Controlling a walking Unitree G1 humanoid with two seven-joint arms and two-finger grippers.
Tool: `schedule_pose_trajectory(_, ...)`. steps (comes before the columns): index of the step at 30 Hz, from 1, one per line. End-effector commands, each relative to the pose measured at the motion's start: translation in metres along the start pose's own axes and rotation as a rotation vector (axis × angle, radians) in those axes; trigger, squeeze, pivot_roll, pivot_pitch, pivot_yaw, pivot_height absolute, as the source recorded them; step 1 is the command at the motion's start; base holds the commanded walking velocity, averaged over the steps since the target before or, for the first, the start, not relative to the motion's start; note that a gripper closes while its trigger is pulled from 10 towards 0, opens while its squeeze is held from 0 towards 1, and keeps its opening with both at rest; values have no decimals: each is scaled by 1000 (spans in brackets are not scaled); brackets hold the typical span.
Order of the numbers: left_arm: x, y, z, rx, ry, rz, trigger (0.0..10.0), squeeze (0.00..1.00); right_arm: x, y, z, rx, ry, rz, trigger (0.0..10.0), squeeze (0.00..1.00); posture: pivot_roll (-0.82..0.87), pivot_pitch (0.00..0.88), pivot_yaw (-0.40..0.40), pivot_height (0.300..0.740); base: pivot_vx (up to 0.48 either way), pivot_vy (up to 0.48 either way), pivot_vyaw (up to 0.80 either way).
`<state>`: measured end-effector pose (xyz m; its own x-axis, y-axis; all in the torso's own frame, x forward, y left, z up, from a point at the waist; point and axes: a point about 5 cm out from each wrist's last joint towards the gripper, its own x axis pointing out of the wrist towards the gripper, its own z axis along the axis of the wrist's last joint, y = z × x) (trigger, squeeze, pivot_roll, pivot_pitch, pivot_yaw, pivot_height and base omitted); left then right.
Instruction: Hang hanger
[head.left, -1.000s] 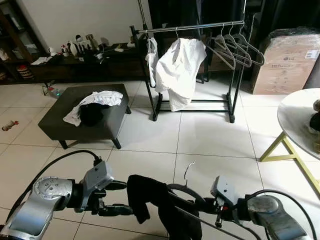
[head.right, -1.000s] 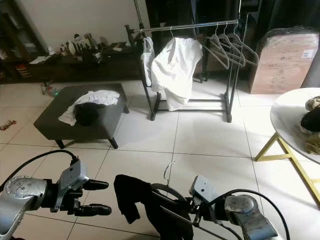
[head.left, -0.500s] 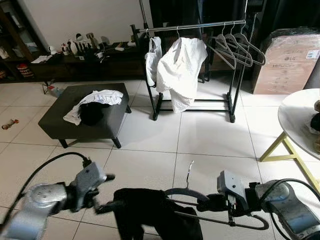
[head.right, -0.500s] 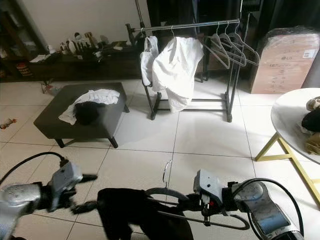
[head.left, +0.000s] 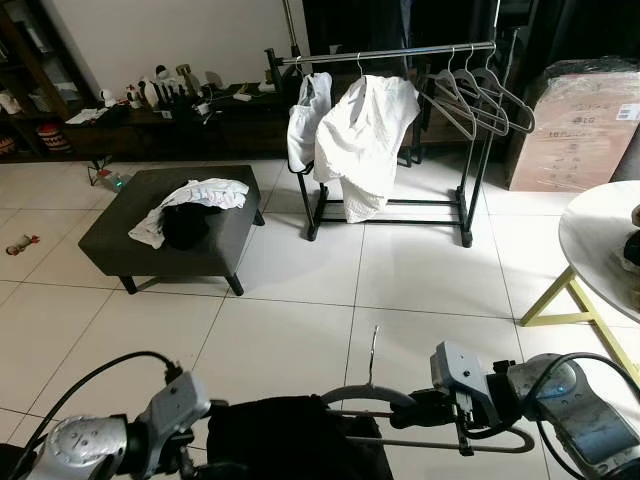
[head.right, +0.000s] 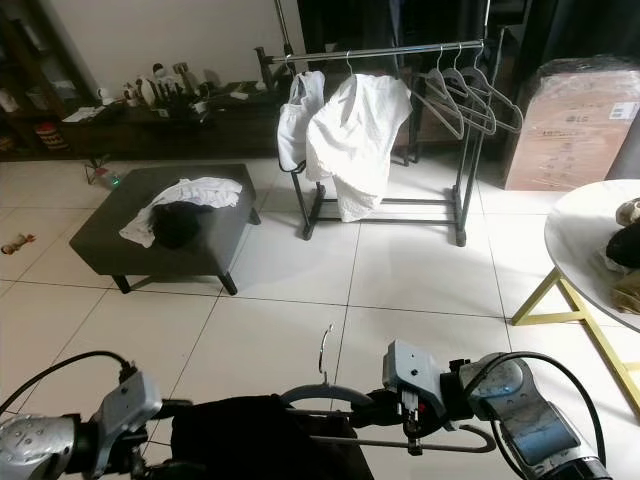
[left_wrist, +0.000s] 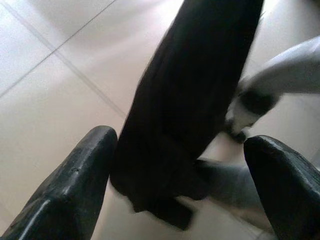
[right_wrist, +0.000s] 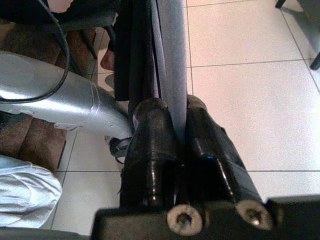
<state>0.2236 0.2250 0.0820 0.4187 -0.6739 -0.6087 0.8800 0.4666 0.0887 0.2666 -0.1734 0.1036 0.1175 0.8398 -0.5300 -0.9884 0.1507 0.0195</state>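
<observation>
Right gripper (right_wrist: 170, 125): low in front of the robot, fingers clamped tight on the shoulder of a grey hanger (head.left: 400, 420), whose wire hook (head.left: 373, 350) stands upright above the floor tiles.
Black garment (head.left: 285, 450): draped over the hanger, hanging down on the robot's left side of it.
Left gripper (left_wrist: 180, 165): fingers spread wide, one on each side of the garment's left edge, not closed on it.
Clothes rack (head.left: 385, 55): well ahead across the floor; holds two white garments (head.left: 365, 135) and several bare hangers (head.left: 480, 95) at the robot's right end of the rail.
Dark ottoman (head.left: 130, 230): ahead on the left; bears a white cloth and a black item.
Round table (head.left: 600, 240): at right, yellow legs.
Cardboard box (head.left: 575, 120): beside the rack.
</observation>
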Motion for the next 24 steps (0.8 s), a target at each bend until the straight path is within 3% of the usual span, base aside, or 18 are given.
schedule_pose_trajectory(1, -3, 4, -9, 25, 47, 58, 10000, 0, -1, -3, 19, -65, -61, 5, 0, 0, -97, 66, 116, 740, 0, 0, 0)
schedule_pose_trajectory(5, 2, 8, -11, 16, 27, 160, 10000, 0, -1, -2, 20, -73, -58, 10, 0, 0, -95, 71, 113, 740, 0, 0, 0)
schedule_pose_trajectory(13, 13, 0, -21, -29, 19, 153, 10000, 0, -5, -3, 25, -85, -62, 17, 0, 0, -97, 79, 108, 740, 0, 0, 0)
schedule_pose_trajectory(19, 18, 9, -28, -11, 31, 267, 10000, 0, -11, -5, 30, -101, -63, 14, 0, 0, -102, 86, 100, 740, 0, 0, 0)
schedule_pose_trajectory(24, 27, 9, -32, -23, 31, 267, 10000, 0, -13, -5, 32, -107, -62, 16, 0, 0, -107, 91, 96, 740, 0, 0, 0)
